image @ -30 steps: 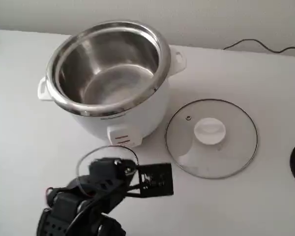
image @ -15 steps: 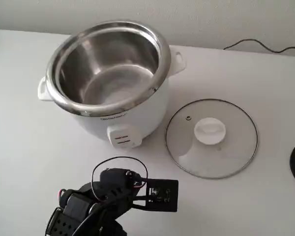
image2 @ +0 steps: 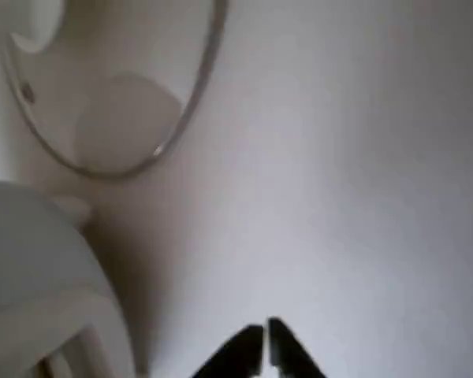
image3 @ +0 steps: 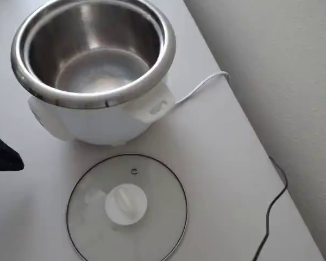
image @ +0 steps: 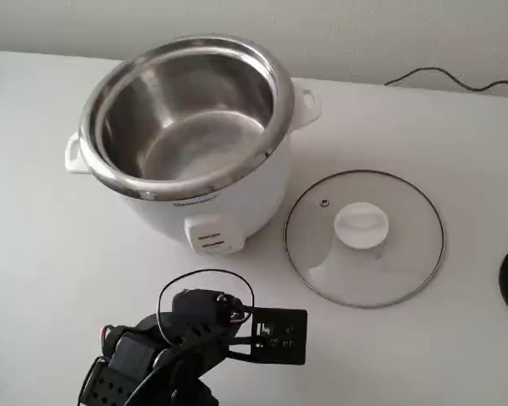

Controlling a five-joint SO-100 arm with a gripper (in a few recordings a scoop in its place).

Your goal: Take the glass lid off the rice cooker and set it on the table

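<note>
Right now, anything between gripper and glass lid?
Nothing: wrist view shows bare table between the shut gripper and the glass lid.

Wrist view blurring throughout; lid (image2: 118, 94) running off top and left edges, cooker (image2: 39, 276) cropping at bottom-left, gripper (image2: 265, 346) base cutting off below. Overhead view clipping lid (image3: 127, 209) bottom.

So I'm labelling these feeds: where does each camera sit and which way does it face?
Fixed view: high at the table's front, looking down at cooker and lid; arm at bottom.
Wrist view: on the arm, facing the tabletop; shut gripper at bottom.
Overhead view: above, looking down; arm's dark edge at left.
All share cooker and lid.
</note>
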